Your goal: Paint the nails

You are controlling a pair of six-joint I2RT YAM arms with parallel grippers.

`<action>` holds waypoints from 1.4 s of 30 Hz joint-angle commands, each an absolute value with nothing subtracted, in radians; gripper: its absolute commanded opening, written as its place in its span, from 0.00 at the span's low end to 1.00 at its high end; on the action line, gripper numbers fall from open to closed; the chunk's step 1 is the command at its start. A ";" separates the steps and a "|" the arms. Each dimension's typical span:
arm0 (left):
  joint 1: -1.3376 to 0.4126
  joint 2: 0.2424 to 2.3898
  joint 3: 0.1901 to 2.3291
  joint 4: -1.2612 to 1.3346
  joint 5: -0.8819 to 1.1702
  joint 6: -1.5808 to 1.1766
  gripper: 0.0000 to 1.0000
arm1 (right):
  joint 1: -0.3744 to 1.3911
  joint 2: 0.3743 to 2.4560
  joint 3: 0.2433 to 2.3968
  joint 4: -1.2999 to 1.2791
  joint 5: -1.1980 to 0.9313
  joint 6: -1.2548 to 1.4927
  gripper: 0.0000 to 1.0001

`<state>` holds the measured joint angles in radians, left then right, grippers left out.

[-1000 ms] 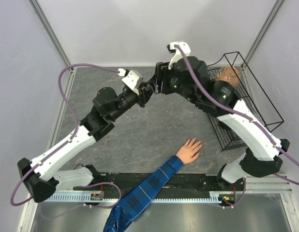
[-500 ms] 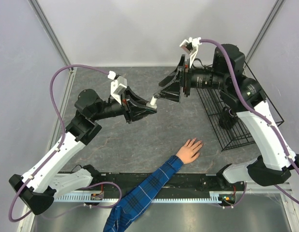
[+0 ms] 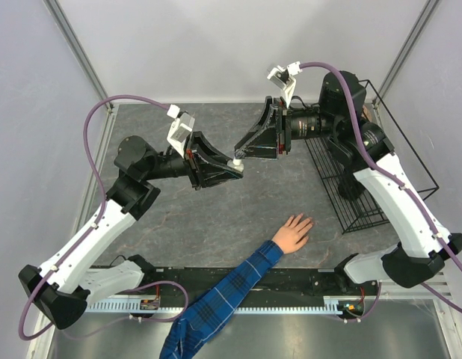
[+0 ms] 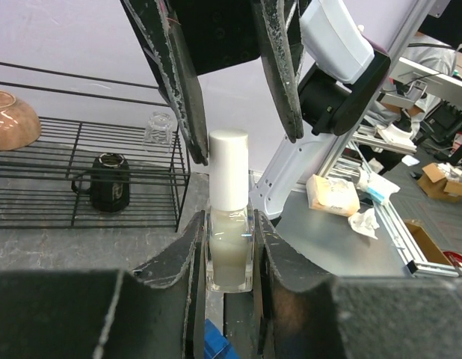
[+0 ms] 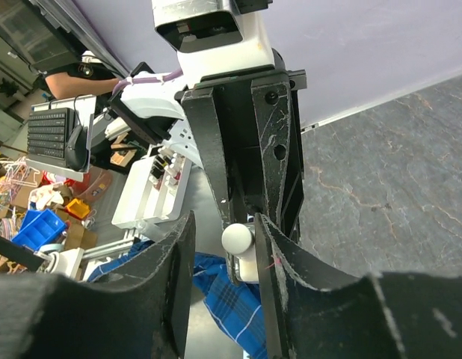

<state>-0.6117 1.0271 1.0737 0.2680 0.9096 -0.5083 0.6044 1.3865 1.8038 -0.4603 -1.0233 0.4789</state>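
Left claw (image 3: 229,169) gripping white-capped bottle (image 3: 235,161), right claw (image 3: 243,152) at its cap, hand (image 3: 293,232) (plaid-sleeved) on table (image 3: 208,217)

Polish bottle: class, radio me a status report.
Left claw shut on bottle. Right claw open around its white cap. Hand flat on table, nails too small to judge. No obstruction seen.

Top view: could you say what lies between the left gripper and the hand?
Only bare grey tabletop separates the left gripper from the hand, seen from above.
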 commanded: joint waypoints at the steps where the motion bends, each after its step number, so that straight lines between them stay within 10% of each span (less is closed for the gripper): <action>1: -0.600 1.032 1.097 0.331 0.928 -0.552 0.02 | 0.600 1.376 1.786 -0.403 -1.063 0.482 0.43; 9: -0.589 1.060 1.123 0.334 0.911 -0.548 0.02 | 0.600 1.381 1.781 -0.405 -1.046 0.468 0.35; 17: -0.586 1.094 1.176 0.252 0.763 -0.433 0.02 | 0.601 1.373 1.779 -0.474 -0.884 0.431 0.00; 29: -0.787 1.290 1.355 0.188 -0.119 0.090 0.02 | 0.978 1.465 2.043 -0.906 0.319 0.426 0.00; 36: -0.821 1.324 1.373 0.199 -0.112 0.074 0.02 | 0.983 1.505 2.123 -0.957 0.414 0.462 0.00; 42: -0.815 1.260 1.322 0.155 -0.005 0.009 0.02 | 0.979 1.493 2.169 -0.954 0.430 0.408 0.33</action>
